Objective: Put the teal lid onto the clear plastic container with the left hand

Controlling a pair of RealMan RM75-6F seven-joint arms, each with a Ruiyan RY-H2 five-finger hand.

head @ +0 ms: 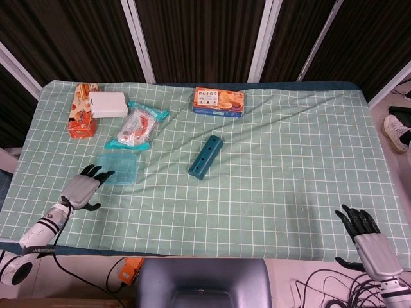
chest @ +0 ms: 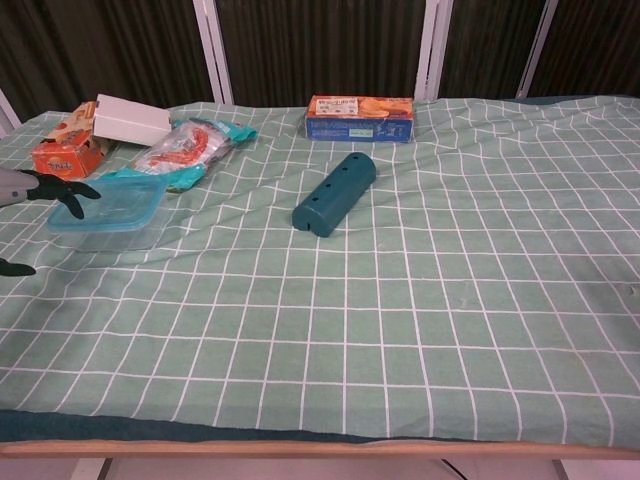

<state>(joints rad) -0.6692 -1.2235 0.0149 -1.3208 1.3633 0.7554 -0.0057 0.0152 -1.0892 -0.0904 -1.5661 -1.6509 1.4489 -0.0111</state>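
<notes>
Dark slatted panels with white uprights stand behind a table covered in a green checked cloth (head: 270,147), which fills most of both views.

I find the teal lid (head: 119,169) seated on the clear plastic container (chest: 100,236) at the left of the table; in the chest view the container's clear wall shows beneath the lid at far left. I cannot tell whether the lid is pressed fully home.

My left hand (head: 82,186) sits at the lower left of the head view, just beside the container's near-left corner. Its dark fingers (chest: 62,189) are spread and hold nothing; in the chest view their tips overlap the lid's left edge, but I cannot tell whether they touch it. My right hand (head: 366,237) is at the lower right corner of the head view, over the table's edge, fingers apart and holding nothing.

Just above the container lies a snack packet (head: 137,128) with teal ends. Further toward the upper left, a white box (head: 108,104) rests against an orange carton (head: 81,111). A teal cylinder (head: 205,156) with a row of holes lies tilted near the middle. A blue and orange box (head: 219,101) sits at upper centre.
</notes>
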